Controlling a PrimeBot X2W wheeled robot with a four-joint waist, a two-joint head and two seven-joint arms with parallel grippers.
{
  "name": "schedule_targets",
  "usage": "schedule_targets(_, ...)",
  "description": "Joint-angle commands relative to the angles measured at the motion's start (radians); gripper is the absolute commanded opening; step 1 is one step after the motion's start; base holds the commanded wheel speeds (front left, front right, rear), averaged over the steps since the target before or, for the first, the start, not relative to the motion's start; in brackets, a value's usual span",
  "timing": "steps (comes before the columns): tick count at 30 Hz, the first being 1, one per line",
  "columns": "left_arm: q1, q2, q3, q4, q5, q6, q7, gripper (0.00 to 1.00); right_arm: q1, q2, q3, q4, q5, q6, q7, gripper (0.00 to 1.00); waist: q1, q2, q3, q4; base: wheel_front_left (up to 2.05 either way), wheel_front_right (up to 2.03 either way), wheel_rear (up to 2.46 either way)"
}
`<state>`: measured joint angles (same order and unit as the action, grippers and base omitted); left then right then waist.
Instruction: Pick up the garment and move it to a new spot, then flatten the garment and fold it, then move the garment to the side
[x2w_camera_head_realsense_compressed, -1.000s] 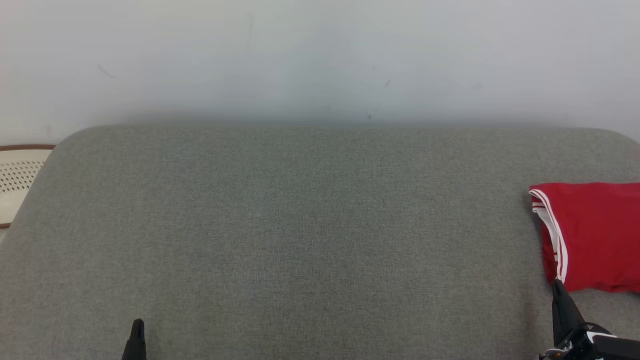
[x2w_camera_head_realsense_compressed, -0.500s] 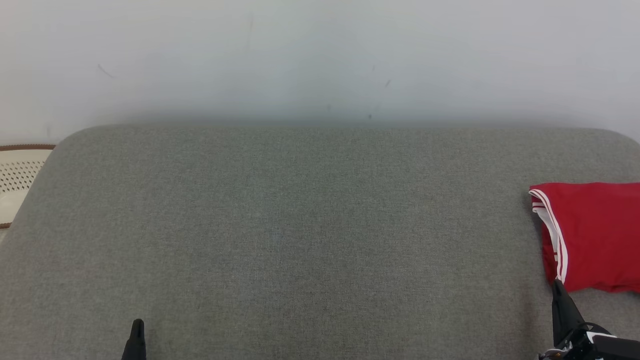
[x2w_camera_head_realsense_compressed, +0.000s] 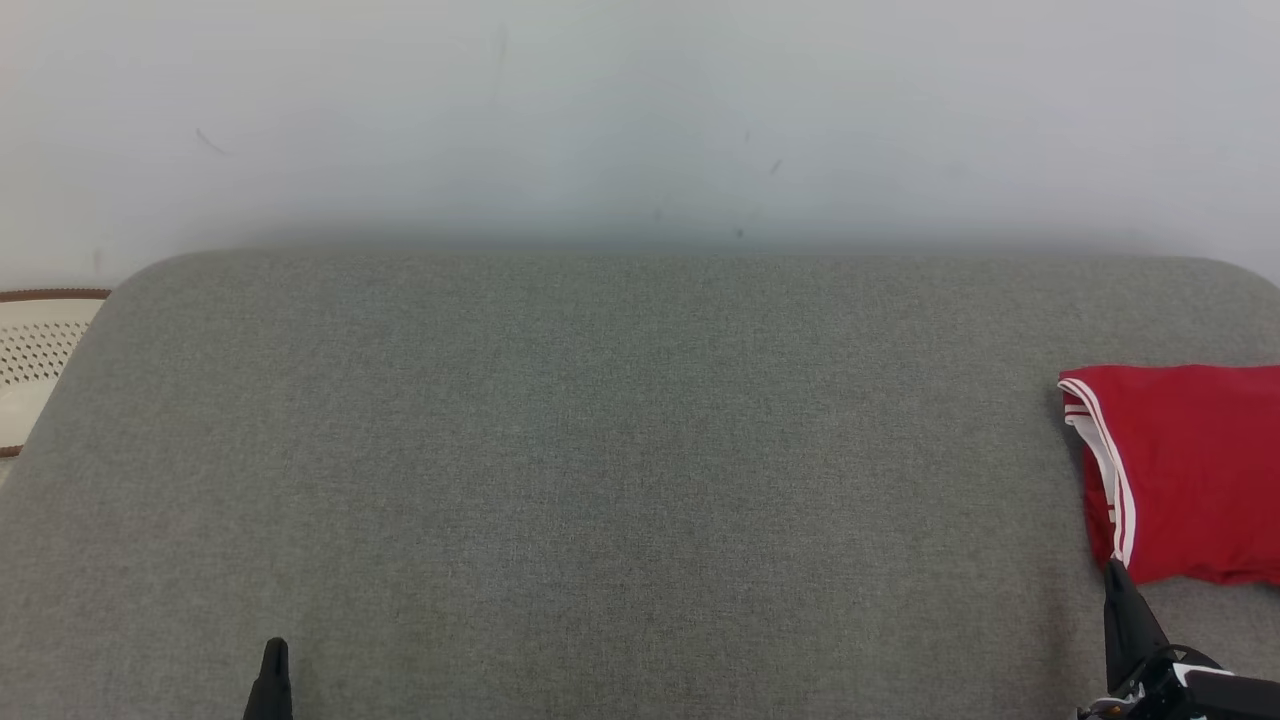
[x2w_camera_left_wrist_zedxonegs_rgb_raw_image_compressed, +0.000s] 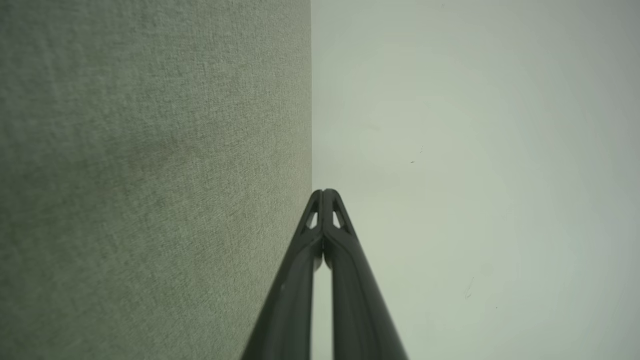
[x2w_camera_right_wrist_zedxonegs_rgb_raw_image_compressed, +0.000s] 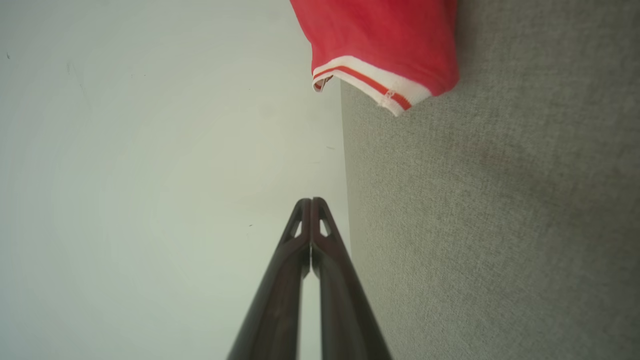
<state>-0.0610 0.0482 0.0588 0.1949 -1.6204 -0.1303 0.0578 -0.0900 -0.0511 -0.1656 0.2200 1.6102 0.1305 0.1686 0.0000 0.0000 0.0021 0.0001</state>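
Head view first — where does the garment (x2w_camera_head_realsense_compressed: 1190, 470) lie?

The red cloth lies flat at the right edge of the grey fabric surface (x2w_camera_head_realsense_compressed: 600, 450), about midway between its near and far edges. The picture's border cuts off its right part. Its white-striped trim (x2w_camera_head_realsense_compressed: 1105, 465) faces the middle of the surface.

And the right gripper (x2w_camera_head_realsense_compressed: 1113, 570)?

It rises from the near right corner, its tip just beside the garment's near left corner. In the right wrist view its jaws are pressed together with nothing between them, and the striped trim sits ahead of the tips, apart from them.

What of the left gripper (x2w_camera_head_realsense_compressed: 273, 648)?

It shows at the near edge, left of the middle, well apart from the garment. The left wrist view has its jaws closed too — empty, with grey fabric to one side and the wall (x2w_camera_head_realsense_compressed: 640, 120) to the other.

Anything else around?

That pale wall stands behind the far edge, and a cream perforated thing (x2w_camera_head_realsense_compressed: 35, 360) with a brown rim lies beyond the left edge.
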Motion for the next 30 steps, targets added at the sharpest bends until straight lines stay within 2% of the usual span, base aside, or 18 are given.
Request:
schedule_targets(1, 0.000, 0.004, 0.002, -0.001, -0.002, -0.002, 0.003, 0.00, 0.013, 0.002, 0.001, 0.000, 0.002, 0.000, 0.007, 0.00, 0.0000, 0.0000, 0.000, 0.000, 0.00, 0.00, 0.00)
schedule_targets(30, 0.000, 0.004, 0.002, -0.001, -0.002, -0.002, 0.003, 0.00, 0.013, 0.002, 0.001, 0.000, 0.002, 0.000, 0.006, 0.00, 0.0000, 0.0000, 0.000, 0.000, 0.00, 0.00, 0.00)
